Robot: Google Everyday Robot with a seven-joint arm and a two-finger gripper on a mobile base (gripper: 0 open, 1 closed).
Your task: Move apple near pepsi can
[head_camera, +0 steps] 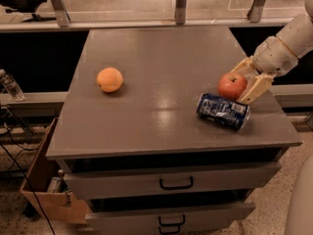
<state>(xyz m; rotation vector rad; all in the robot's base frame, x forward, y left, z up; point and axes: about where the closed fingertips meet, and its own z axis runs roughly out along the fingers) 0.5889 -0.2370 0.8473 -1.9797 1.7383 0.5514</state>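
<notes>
On the grey tabletop (161, 58) I count three things: one apple (232, 85), one pepsi can (223, 110) and one orange fruit (109, 79). One hand (239, 85) reaches in from the right edge on a white arm (286, 45). The apple sits right inside that hand, toward the right side of the tabletop. One pale finger (243, 65) runs over its upper back and the other (255, 88) is by its right flank, and the hand is opening around the apple. From where I stand I cannot tell whether the fruit's underside touches the surface or hangs just above it. The pepsi can lies on its side just in front of the apple, close enough that they look nearly touching, its silver rim pointing right. The orange fruit rests well apart from both, over on the left half. Under the tabletop I see two drawers (171, 180), each with a dark handle.
</notes>
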